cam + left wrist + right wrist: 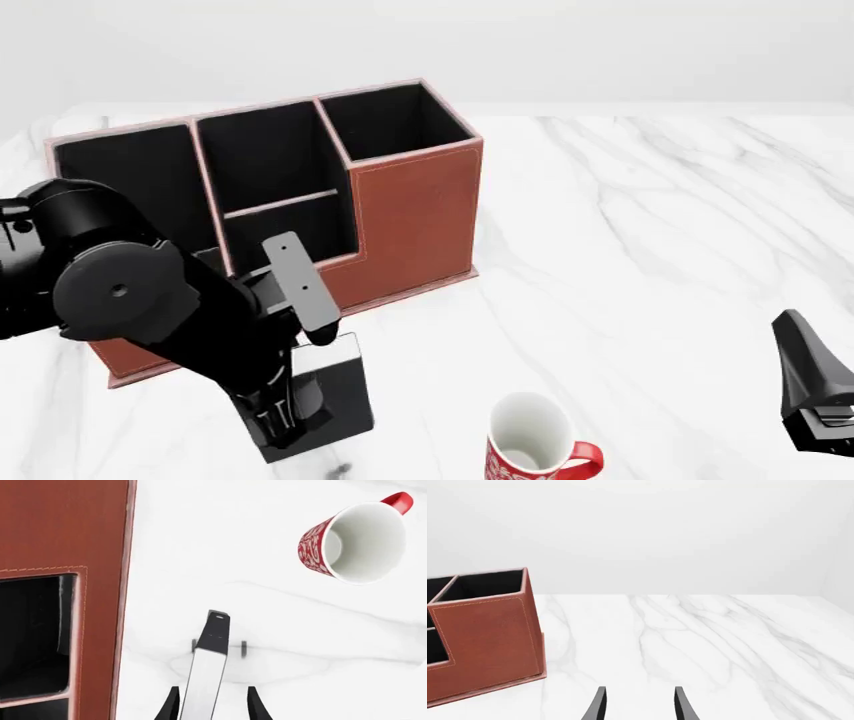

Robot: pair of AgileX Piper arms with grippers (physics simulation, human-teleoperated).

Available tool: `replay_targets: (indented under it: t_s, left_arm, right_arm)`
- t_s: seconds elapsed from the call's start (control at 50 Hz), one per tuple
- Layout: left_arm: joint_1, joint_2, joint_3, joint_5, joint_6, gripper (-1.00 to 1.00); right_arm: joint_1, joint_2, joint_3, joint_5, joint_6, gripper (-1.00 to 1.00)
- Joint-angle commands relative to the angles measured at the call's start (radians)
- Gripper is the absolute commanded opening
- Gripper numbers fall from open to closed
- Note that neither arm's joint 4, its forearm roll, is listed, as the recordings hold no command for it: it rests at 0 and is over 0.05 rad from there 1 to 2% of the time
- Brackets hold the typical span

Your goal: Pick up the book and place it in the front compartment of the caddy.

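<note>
Book (208, 672): upright between the left gripper (212, 705) fingers, just off the caddy (414, 215) at its 6 o'clock.
Left fingers: open around the book.
Right gripper (639, 705): spread, idle, holding nothing.
Risk: thin cover slipping or twisting; lower edge catching the stepped front wall.
Mug (534, 440): 3 o'clock of book, could get knocked.

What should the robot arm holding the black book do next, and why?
Probably close the fingers on the book, then lift it and carry it toward the caddy. The left pincer is open around the thin black book with white page edge, beside the reddish-brown leather-look caddy but outside it, standing on the white marble table. It likely must clear the caddy's front wall before lowering in.
</note>
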Motion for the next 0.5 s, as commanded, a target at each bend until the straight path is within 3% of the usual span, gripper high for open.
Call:
replay_targets:
  t_s: [0.02,0.5]
  left_arm:
    - [0.004,0.012,0.017,-0.018,-0.002,1.0]
    - [-0.017,0.064,0.026,-0.052,-0.025,1.0]
  right_arm:
    - [0.0,-0.003,0.001,0.002,0.0,1.0]
    - [0.0,-0.003,0.001,0.002,0.0,1.0]
